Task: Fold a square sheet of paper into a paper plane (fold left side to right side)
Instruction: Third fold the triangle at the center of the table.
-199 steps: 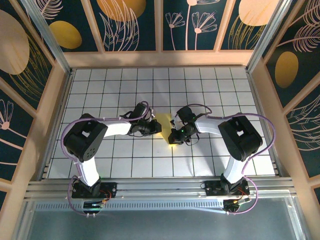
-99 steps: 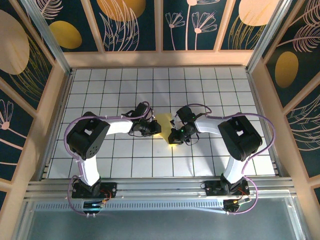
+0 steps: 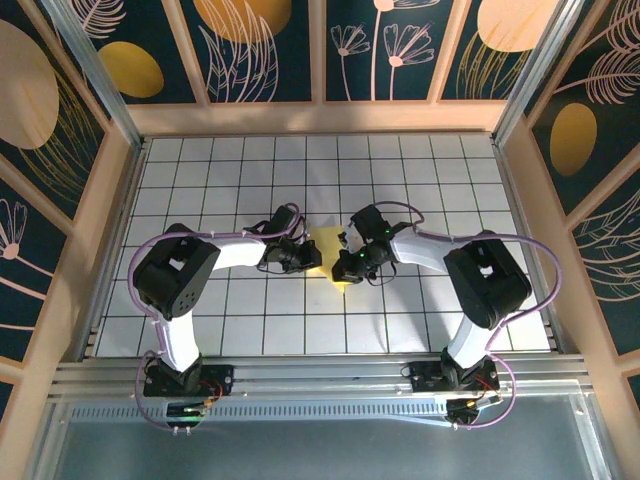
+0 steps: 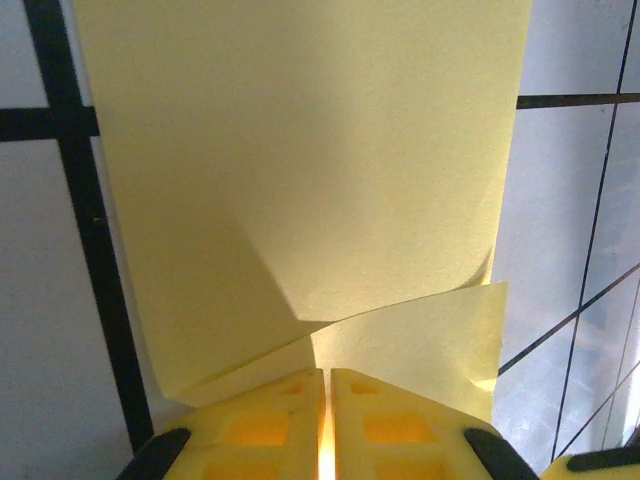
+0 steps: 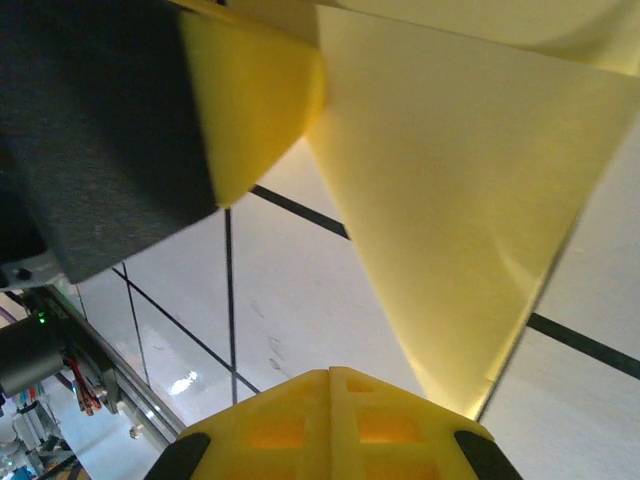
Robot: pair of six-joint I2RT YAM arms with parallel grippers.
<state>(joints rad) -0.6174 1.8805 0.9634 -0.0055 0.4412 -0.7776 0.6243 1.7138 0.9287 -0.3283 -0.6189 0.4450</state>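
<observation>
Fold in progress at the middle of the desk (image 3: 420,180).
My left hand (image 3: 306,258) is clamped on the left edge of the square sheet of paper (image 3: 328,245), holding it in place low at the desk; my right hand (image 3: 347,268) is closed at the sheet's near corner, probably lifting it to fold it, though I can't tell if it truly pinches.

The square sheet of paper (image 4: 300,150) is thin, matt and finely grained (light glows through its curl). My left end effector (image 4: 327,385) and right end effector (image 5: 330,382) have matt yellow moulded plastic fingers. The bench (image 4: 565,230) is smooth, glossy white.
</observation>
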